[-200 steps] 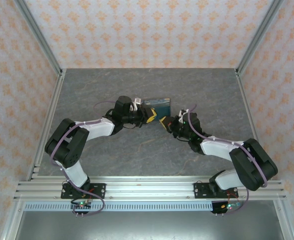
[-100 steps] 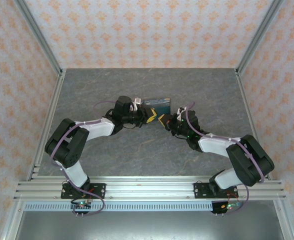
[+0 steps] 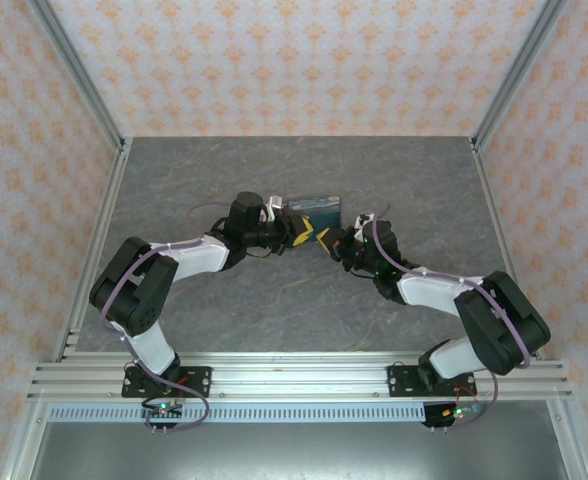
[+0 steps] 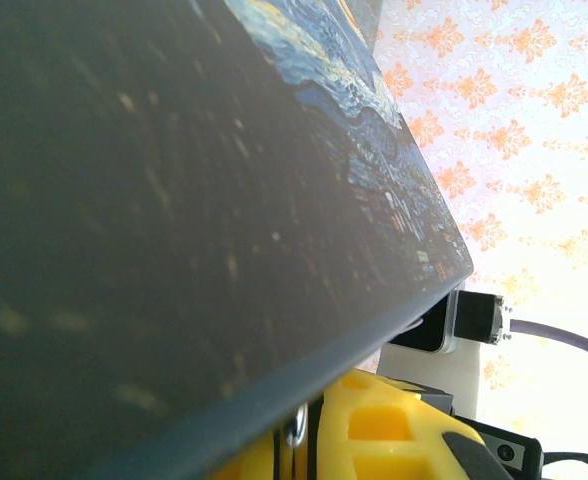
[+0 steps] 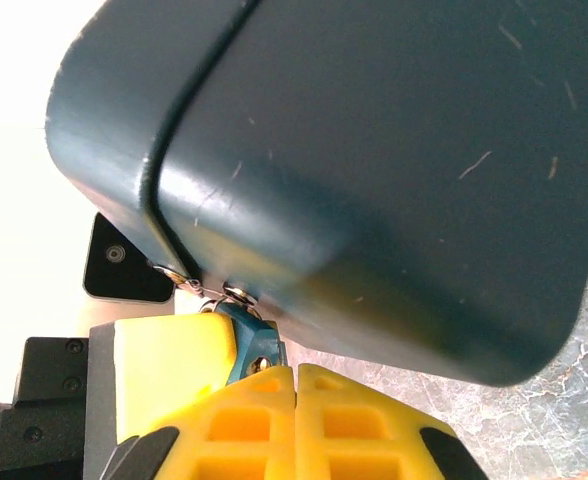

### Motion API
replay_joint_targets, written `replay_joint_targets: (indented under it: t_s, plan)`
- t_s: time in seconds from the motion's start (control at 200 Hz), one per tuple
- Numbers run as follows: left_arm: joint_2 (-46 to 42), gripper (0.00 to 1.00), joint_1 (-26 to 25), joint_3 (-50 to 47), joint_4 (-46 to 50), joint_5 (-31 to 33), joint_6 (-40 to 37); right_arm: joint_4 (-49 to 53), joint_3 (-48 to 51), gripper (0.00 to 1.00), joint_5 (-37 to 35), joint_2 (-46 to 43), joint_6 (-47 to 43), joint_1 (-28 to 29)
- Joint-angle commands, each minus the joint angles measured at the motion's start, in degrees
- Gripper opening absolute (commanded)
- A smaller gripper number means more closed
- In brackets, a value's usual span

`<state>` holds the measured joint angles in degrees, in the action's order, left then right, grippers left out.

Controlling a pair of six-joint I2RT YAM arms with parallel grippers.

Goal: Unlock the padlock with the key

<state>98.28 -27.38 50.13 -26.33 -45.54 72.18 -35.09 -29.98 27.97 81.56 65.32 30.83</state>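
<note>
The tin (image 3: 316, 210) lies near the middle of the table (image 3: 194, 170), a little toward the far edge, and both arms reach to its near side. The left gripper (image 3: 302, 232) comes from the left and the right gripper (image 3: 325, 241) from the right, and their yellow tips are almost touching each other just beside the near edge of the tin. In the right wrist view the padlock (image 5: 244, 345) hangs at the lower corner of the tin, under a small metal ring (image 5: 239, 293) on the tin wall. Its left side is pressed against a yellow finger (image 5: 164, 360) of the left gripper, which is clenched on the padlock with only a narrow gap between the fingers. The right gripper is clenched fully, its two fingers pressed flat together, and their tips touch the lower end of the padlock. Whether the key sits between these fingers I cannot tell.
</note>
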Motion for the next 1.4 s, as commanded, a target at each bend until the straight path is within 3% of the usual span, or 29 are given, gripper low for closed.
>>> replay_joint_targets:
  t_s: [0.0,1.396]
  plan:
    - [-0.36,0.00,-0.13,0.55,-0.45,0.65,-0.11,-0.15,-0.30,0.00,-0.89,-1.77,-1.02,0.29]
    - [-0.68,0.00,-1.25,1.55,-2.97,0.80,3.08,-2.83,-3.70,0.00,0.12,1.58,0.50,0.44]
